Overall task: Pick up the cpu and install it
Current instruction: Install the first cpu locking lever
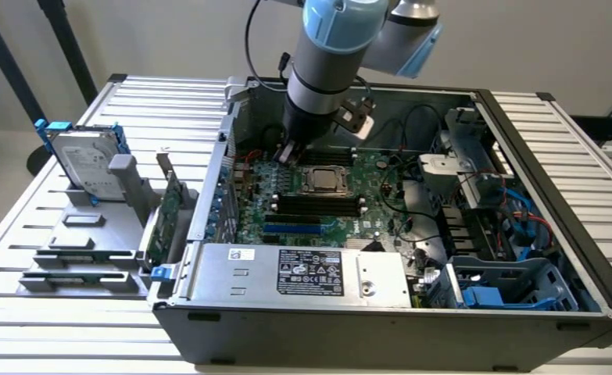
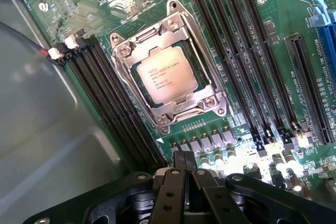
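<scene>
The cpu [image 1: 324,180] sat in its socket at frame centre; the gripper [image 2: 184,169] hovered beside it, jaws closed, empty.

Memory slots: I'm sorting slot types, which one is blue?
The long slot past the black memory banks, far side from the cpu; the rest are black.

The cpu [image 2: 164,74] has a dull silver metal top, smooth, with small dark print. The frame [image 2: 157,40] around it is shiny bare metal. The board [image 2: 283,3] is glossy green. The slots [image 2: 113,108] look like black plastic. The gripper [image 2: 185,169] is matt black. The case [image 1: 389,332] is dark grey metal.
</scene>
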Controlling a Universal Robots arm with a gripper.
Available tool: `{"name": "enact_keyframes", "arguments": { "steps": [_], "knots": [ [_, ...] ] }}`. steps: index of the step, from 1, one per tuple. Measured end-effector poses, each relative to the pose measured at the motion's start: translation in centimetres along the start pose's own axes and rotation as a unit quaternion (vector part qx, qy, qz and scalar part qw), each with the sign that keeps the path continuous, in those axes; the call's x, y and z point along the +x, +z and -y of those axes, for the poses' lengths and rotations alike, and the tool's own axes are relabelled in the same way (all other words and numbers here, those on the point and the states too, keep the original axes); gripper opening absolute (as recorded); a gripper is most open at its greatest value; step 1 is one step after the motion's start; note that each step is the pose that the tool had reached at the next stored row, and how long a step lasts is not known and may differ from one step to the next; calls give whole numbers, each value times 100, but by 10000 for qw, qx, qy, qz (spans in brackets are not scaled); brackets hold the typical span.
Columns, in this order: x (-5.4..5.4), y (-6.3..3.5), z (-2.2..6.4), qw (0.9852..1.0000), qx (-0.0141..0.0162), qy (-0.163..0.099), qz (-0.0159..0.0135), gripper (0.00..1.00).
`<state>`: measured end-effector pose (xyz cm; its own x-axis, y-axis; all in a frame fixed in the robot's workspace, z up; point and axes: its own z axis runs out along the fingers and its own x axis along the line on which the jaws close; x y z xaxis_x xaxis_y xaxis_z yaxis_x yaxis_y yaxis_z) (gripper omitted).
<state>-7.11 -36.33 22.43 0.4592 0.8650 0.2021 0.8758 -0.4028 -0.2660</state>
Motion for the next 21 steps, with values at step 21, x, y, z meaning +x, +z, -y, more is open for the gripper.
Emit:
{"name": "enact_keyframes", "arguments": {
  "steps": [21],
  "knots": [
    [7,-26,7,9932,171,-1137,-161,11]
  ]
}}
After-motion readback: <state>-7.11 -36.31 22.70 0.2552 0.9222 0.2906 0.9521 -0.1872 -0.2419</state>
